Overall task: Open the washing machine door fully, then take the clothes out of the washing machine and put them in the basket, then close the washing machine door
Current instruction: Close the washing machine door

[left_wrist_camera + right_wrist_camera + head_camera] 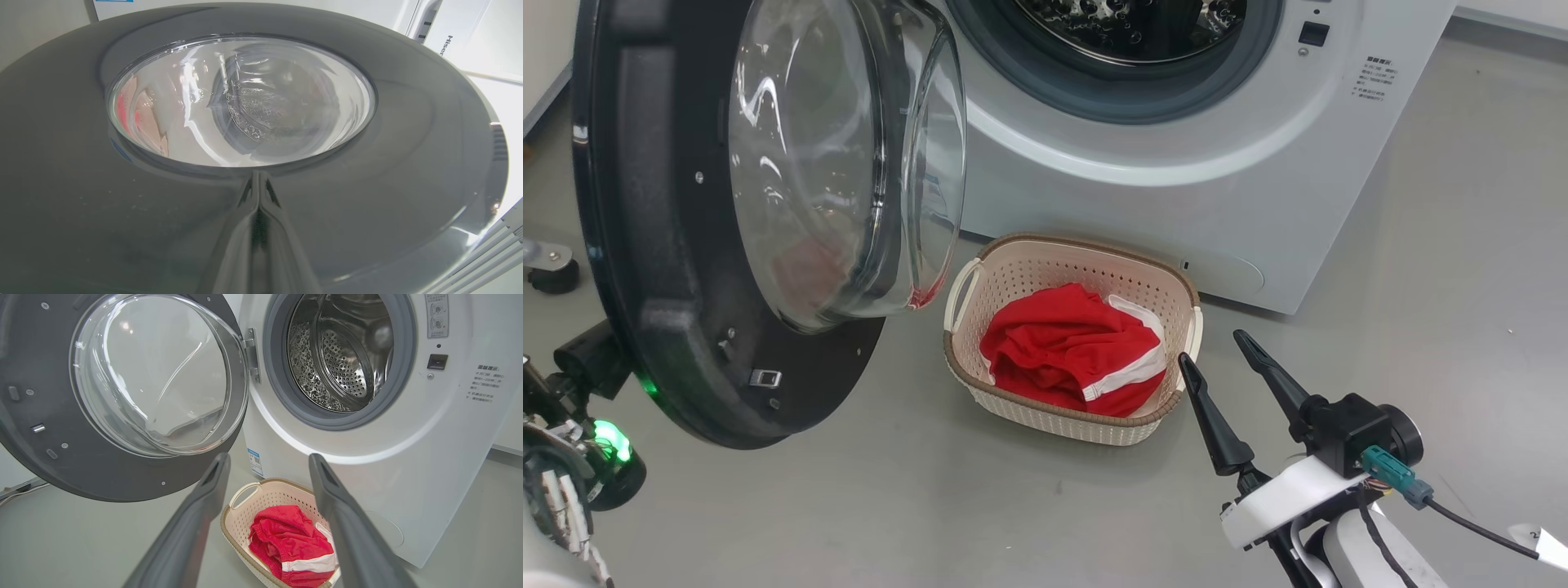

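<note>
The washing machine (1176, 188) stands with its door (670, 245) swung wide to the left, glass bowl facing the room. Its steel drum (339, 363) shows no fabric. On the floor in front sits the basket (1078, 242), and the red clothes (1070, 347) with white trim lie inside it. My right gripper (1214, 348) hovers open just right of the basket; in the right wrist view its gripper (269, 457) frames the basket (265, 482) and clothes (290, 539). My left gripper (257, 179) is shut, its tips at the door's glossy outer face (122, 224) below the window.
A black caster wheel (551, 269) stands on the grey floor left of the door. My left arm (580, 441) sits behind the door's lower edge. Bare floor (1462, 286) stretches to the right of the machine.
</note>
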{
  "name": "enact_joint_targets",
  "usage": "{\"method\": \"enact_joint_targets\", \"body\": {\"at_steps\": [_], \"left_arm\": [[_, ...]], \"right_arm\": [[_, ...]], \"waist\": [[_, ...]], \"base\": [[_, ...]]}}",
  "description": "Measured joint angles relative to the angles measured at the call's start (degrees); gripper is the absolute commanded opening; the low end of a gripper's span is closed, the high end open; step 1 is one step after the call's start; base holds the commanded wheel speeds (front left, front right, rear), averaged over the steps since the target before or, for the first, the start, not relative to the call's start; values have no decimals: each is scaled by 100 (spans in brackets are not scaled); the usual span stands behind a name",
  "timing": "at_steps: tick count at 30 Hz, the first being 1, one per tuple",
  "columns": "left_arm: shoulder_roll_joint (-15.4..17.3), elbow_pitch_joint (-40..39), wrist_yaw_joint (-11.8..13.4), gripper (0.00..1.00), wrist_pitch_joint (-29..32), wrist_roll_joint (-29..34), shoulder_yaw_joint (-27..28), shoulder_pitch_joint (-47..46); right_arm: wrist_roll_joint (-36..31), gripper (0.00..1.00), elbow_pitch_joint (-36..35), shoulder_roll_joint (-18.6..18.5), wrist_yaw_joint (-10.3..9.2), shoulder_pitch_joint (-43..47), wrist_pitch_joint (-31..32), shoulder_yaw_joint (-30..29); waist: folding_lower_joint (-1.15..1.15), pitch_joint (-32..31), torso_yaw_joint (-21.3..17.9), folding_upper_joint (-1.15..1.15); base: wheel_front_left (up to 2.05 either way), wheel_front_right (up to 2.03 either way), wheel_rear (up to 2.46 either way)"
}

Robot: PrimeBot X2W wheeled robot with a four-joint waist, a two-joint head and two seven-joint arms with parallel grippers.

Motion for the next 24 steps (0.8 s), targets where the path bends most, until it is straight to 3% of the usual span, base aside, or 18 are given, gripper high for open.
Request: {"method": "enact_joint_targets", "body": {"at_steps": [13,24], "left_arm": [[-101,-748,-4,0,111,14,-230,413],[-71,-1362,-316,0,-655,794,-286,898]], "right_arm": [[1,100,30,27,0,2,0,-5],[49,100,71,63,-1,101,0,-86]], "waist": [[0,-44,26,0],[0,-170,86,0]], "base": [[0,0,0],[0,0,0]]}}
